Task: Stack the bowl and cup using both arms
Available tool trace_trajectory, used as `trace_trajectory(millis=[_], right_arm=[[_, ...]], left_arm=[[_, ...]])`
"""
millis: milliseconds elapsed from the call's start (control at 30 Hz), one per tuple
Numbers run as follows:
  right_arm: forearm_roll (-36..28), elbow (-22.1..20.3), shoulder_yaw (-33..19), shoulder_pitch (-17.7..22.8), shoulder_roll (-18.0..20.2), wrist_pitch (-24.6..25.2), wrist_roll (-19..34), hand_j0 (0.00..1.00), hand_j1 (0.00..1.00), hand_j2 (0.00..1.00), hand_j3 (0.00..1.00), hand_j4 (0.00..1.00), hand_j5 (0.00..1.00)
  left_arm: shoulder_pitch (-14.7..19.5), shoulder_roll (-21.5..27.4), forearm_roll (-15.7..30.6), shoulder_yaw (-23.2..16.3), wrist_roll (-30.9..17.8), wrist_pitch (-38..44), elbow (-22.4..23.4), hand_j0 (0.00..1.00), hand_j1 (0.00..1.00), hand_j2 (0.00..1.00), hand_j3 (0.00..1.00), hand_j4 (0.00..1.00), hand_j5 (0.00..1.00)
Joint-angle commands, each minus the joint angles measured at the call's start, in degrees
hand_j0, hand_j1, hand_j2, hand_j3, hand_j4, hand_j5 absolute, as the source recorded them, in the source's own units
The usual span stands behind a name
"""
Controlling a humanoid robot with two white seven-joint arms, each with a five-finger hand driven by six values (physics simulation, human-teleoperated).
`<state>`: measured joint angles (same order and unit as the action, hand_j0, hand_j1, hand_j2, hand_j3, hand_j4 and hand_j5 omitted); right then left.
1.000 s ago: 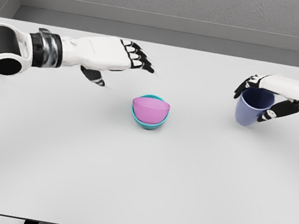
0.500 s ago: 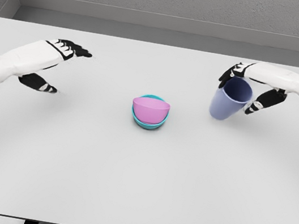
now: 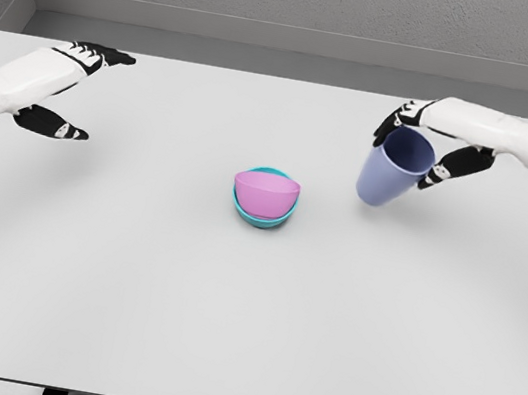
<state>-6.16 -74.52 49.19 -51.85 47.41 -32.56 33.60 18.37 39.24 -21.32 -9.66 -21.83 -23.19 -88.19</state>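
Pink bowl [image 3: 265, 196] sits nested in a teal bowl [image 3: 262, 220] mid-table [image 3: 241, 336]. Just to its right, a tilted periwinkle cup [image 3: 393, 169] is clamped in the right hand [image 3: 435, 135]. Left hand [image 3: 54, 89] hangs spread, holding nothing, far left.

A glossy pink bowl [image 3: 265, 196] sits nested, slightly tilted, inside a teal bowl [image 3: 262, 220] at mid-counter. At two o'clock from them, a lavender plastic cup [image 3: 393, 170] hangs tilted, mouth facing up-right.
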Motion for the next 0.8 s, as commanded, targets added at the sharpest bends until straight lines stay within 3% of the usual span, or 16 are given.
trace_trajectory(millis=[0,467,767], right_arm=[[-0.44,-0.19,-0.06,0.0,-0.92,0.13,-0.03,0.62,0.62,0.62,0.62,0.62,0.62],[-0.35,-1.42,-0.06,-2.29,-2.76,-0.57,-0.03,0.62,0.62,0.62,0.62,0.62,0.62],[1.23,-2.65,-0.06,-3.08,-7.16,-0.66,-0.03,0.62,0.62,0.62,0.62,0.62,0.62]], left_arm=[[0.0,-0.22,0.23,0.17,-0.05,0.07,0.04,1.0,1.0,1.0,1.0,1.0,1.0],[0.09,-1.19,0.23,0.17,-0.58,0.07,0.57,1.0,1.0,1.0,1.0,1.0,1.0],[0.09,-1.27,0.23,0.17,-0.58,0.07,0.48,1.0,1.0,1.0,1.0,1.0,1.0]])
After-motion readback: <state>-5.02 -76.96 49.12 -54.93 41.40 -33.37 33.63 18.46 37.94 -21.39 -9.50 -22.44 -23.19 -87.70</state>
